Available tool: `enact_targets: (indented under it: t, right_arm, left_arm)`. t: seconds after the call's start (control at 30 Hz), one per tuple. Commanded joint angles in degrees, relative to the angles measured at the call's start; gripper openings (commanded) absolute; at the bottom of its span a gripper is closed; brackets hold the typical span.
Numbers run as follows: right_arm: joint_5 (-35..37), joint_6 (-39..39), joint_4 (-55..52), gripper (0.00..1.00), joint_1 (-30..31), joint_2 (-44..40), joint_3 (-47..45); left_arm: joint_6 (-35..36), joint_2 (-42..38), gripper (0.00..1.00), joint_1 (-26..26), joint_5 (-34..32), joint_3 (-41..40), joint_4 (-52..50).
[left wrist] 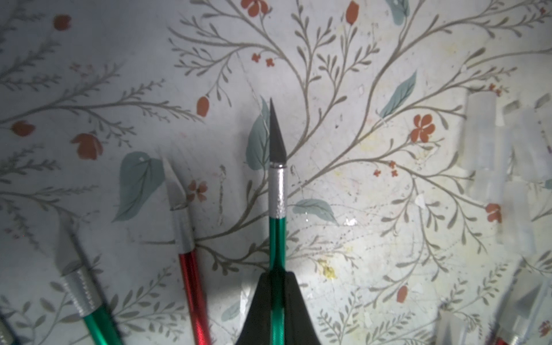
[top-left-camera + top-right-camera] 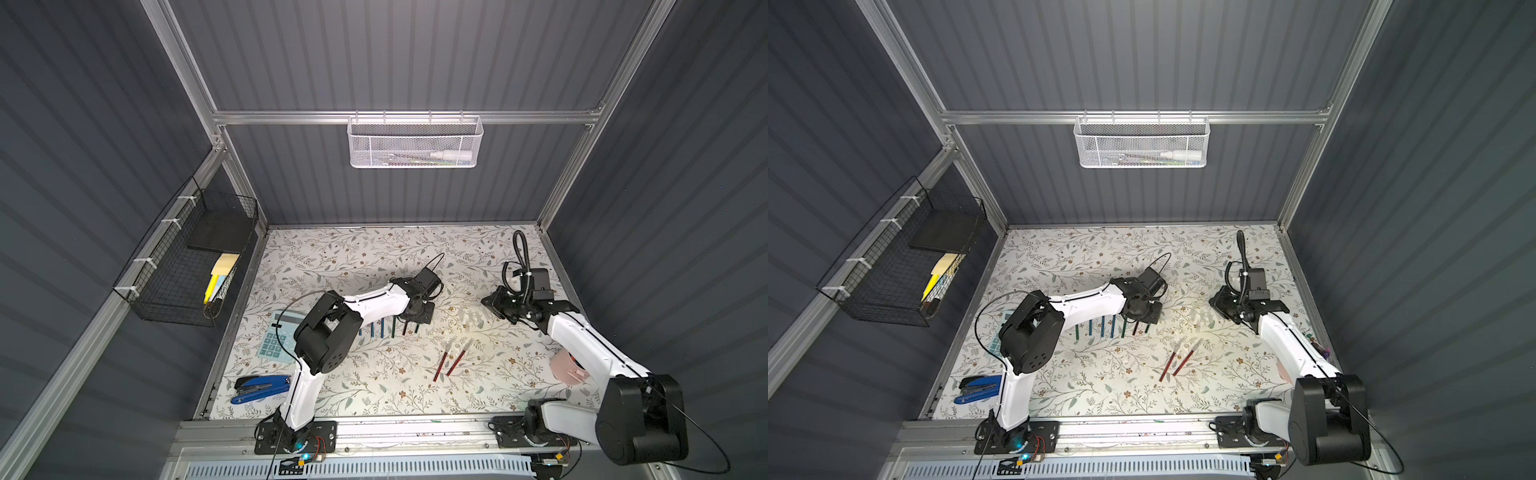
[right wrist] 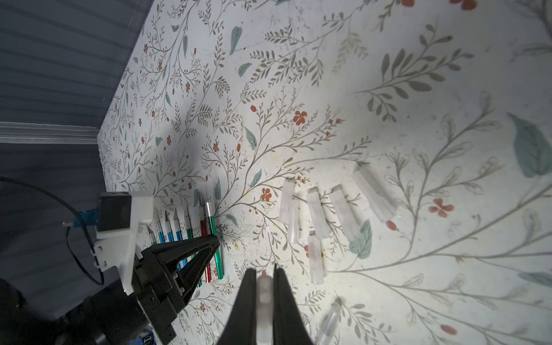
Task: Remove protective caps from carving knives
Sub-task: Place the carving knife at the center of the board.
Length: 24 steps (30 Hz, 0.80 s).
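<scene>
Several thin metallic blue, green and red carving knives (image 2: 382, 328) in a row at left, blades bare. At its right end, left gripper (image 1: 277, 273) clamped on a green-handled knife (image 1: 277, 233), tip exposed. Further right, two red knives (image 2: 441, 366), seemingly still capped. Then a cluster of loose clear plastic caps (image 3: 317, 213), and right gripper (image 3: 265, 270) pinched on one more cap (image 3: 264, 298). Step in hand, likely: knife and cap parted, both awaiting put-down. Next: drop cap by the cluster, set green knife down, fetch a red one.

Dark grey ribbed wall panels (image 2: 395, 54) in a silver aluminium frame (image 2: 291, 117) enclosed a white tabletop printed with leafy floral sprigs (image 2: 353, 257); a white mesh basket (image 2: 374, 145) and a black wire basket (image 2: 166, 266) hung on the walls.
</scene>
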Motion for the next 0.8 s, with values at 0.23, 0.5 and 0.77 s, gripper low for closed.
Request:
enact_targets:
  t: [0.23, 0.5, 0.77]
  right_arm:
    - [-1.3, -0.8, 0.1, 0.03, -1.3, -0.9, -1.4]
    - [-1.3, -0.5, 0.0, 0.03, -1.4, -1.2, -2.0]
    - [-1.2, -0.4, 0.4, 0.04, -1.5, -1.3, -2.4]
  left_arm:
    - [-1.6, 1.5, 0.08, -0.2, -2.8, 0.1, -3.8]
    - [-1.4, 1.9, 0.16, -0.1, -2.6, 0.1, -3.3]
    - [-1.1, 3.1, 0.19, -0.2, -2.4, 0.4, -3.5]
